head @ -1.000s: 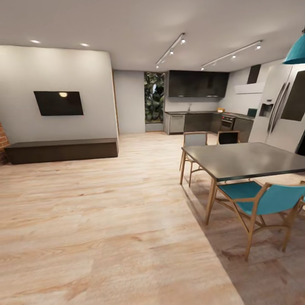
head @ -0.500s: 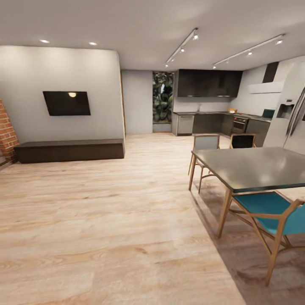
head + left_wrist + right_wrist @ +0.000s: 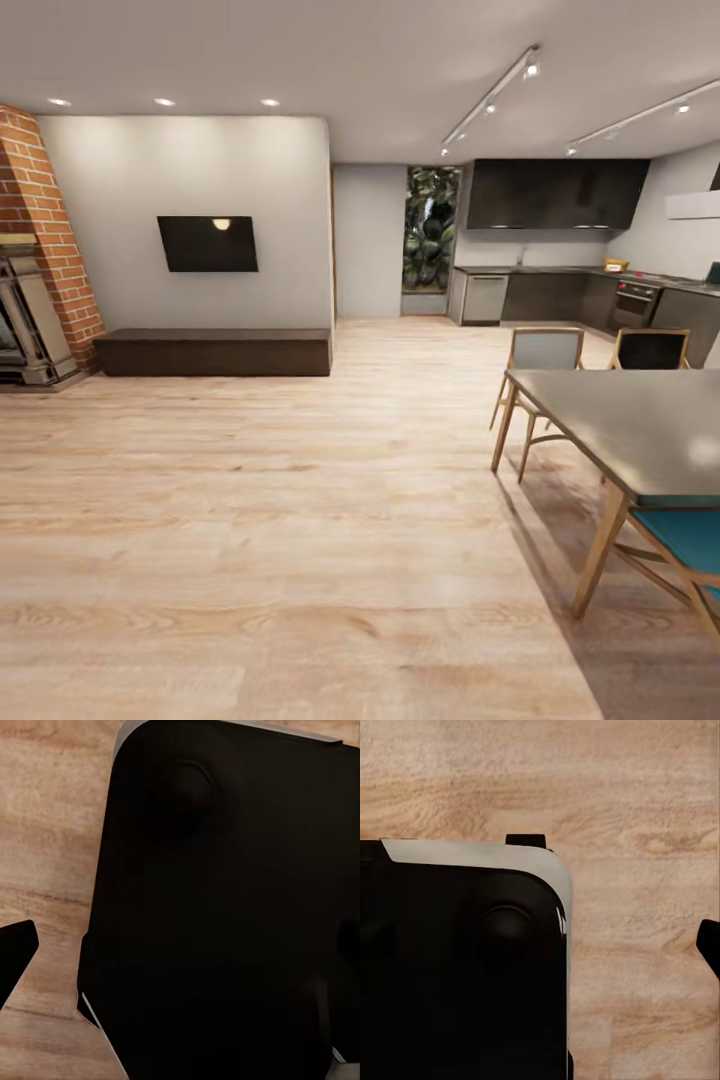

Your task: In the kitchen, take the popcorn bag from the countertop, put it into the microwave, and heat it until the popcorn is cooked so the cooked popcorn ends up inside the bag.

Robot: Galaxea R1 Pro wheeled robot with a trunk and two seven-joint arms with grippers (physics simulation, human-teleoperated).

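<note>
Black robot body (image 3: pixel 225 915) with a pale-edged rounded corner beneath both wrists, one dark fingertip (image 3: pixel 710 945) at the edge.

Bright, even light here from the recessed ceiling spots (image 3: pixel 160 102) and track lights (image 3: pixel 490 98), one glinting off the wall screen (image 3: pixel 208 244). Soft shadow pools under the dining table (image 3: pixel 630 425). Straight lines lean near the edges, and the far kitchen (image 3: pixel 570 250) looks soft.
</note>
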